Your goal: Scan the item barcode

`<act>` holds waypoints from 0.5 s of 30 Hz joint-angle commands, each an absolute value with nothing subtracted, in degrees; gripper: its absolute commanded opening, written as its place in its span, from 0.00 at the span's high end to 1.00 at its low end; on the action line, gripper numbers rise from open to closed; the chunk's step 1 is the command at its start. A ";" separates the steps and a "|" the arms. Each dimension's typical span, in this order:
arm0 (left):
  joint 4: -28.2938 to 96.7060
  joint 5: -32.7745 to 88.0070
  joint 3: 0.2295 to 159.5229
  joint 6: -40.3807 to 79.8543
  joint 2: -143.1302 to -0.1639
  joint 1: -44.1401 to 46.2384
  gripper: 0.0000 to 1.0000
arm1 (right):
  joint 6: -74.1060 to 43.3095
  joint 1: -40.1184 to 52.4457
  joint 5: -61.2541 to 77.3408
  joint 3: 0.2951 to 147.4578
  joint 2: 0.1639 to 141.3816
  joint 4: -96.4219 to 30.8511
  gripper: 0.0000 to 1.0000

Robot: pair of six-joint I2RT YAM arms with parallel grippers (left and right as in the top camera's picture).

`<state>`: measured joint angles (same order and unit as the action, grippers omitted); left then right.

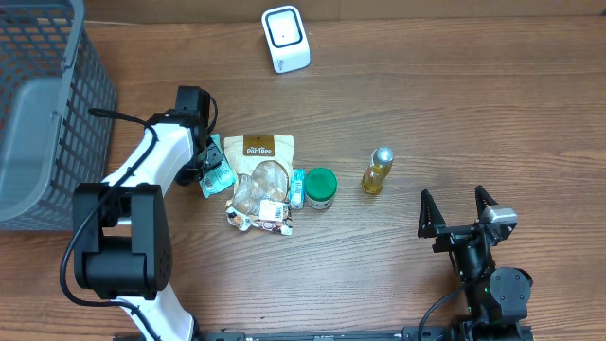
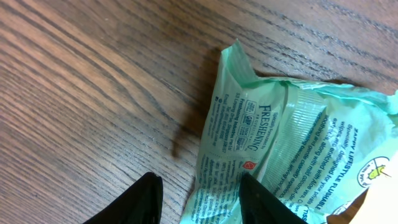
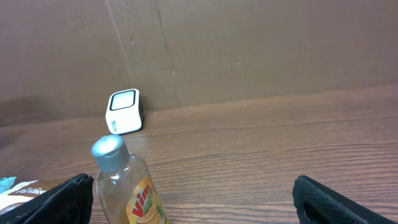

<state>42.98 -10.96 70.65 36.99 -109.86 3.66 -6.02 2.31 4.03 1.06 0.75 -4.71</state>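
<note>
So we're at the pick-up step here. The left gripper [image 2: 199, 182] is down on the mint-green wipes packet [image 2: 292, 143], which lies flat on the table [image 1: 454, 104] at the left end of the pile in the centre of the overhead frame. That looks like the item meant for scanning. In the left wrist view its fingers stand partly apart with the packet's left edge between them. One finger sits over the film, the other over bare wood. Honestly we can't tell whether it's pinching yet or just straddling.

Next move, as we read it: get a firm hold on that edge, lift, and carry the packet to the white scanner [image 1: 285, 38] at the top centre, barcode side facing it. We can't spot a barcode on the face that's showing, so a flip may be needed. The film is floppy, so it'll probably droop.

Around it: a brown snack pouch [image 1: 259, 175] touching or just beside the packet, a green-lidded tub [image 1: 320, 188], a bottle [image 1: 378, 170] further right and a grey basket [image 1: 47, 104] at upper left. The path to the scanner looks free. The right gripper [image 1: 453, 199] sits at lower right, fingers spread wide, holding nothing.
</note>
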 commanded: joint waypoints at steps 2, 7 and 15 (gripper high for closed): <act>44.36 -6.17 70.70 33.47 -112.01 3.66 0.55 | -6.15 2.61 3.55 0.47 0.60 -4.49 0.00; 46.39 -6.85 70.89 33.45 -107.28 3.09 0.53 | -6.15 2.61 3.55 0.47 0.60 -4.49 0.00; 47.77 -6.02 70.87 35.16 -105.51 1.45 0.56 | -6.15 2.61 3.55 0.47 0.60 -4.49 0.00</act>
<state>47.64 -7.46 71.20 34.54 -107.00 2.00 -5.98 2.31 4.05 1.06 0.75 -4.73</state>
